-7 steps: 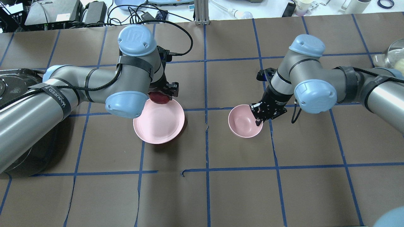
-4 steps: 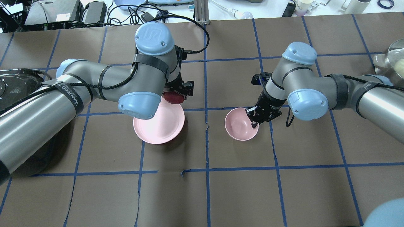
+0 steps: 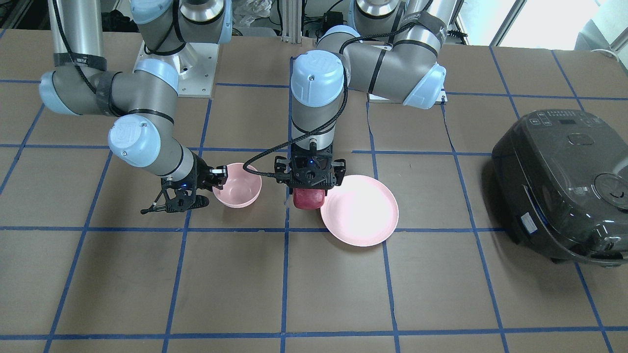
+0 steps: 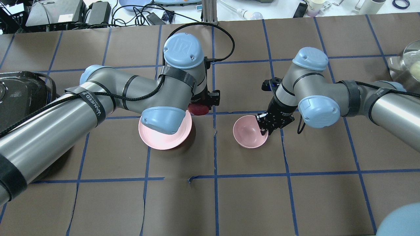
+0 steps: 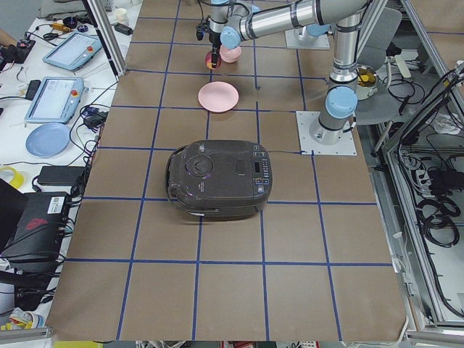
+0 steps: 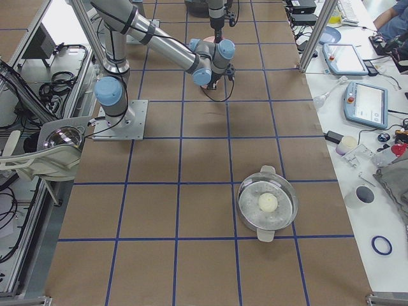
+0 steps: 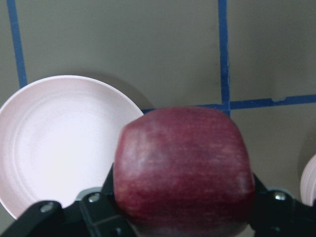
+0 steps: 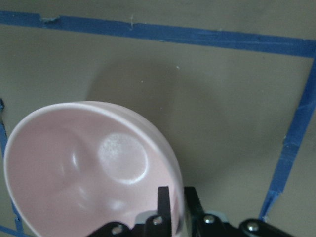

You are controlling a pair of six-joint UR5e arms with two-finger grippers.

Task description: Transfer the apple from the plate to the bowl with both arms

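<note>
While the left gripper (image 3: 311, 183) clamps the apple (image 7: 182, 168) between both fingers, the dark red fruit hangs clear of the plate (image 4: 164, 139), just past its rim on the side toward the bowl (image 4: 247, 132). Seen from the left wrist, the apple sits over a blue tape line on the brown table (image 4: 249, 196), the bare plate to one side and a sliver of the bowl at the frame's other edge. The right gripper (image 4: 264, 129) is opening at the bowl's rim – one finger inside, one outside – on the side away from the plate. Plate and bowl lie near each other, not touching. A dark rice cooker (image 3: 559, 181) stands well apart, at the table's end on the robot's left.
</note>
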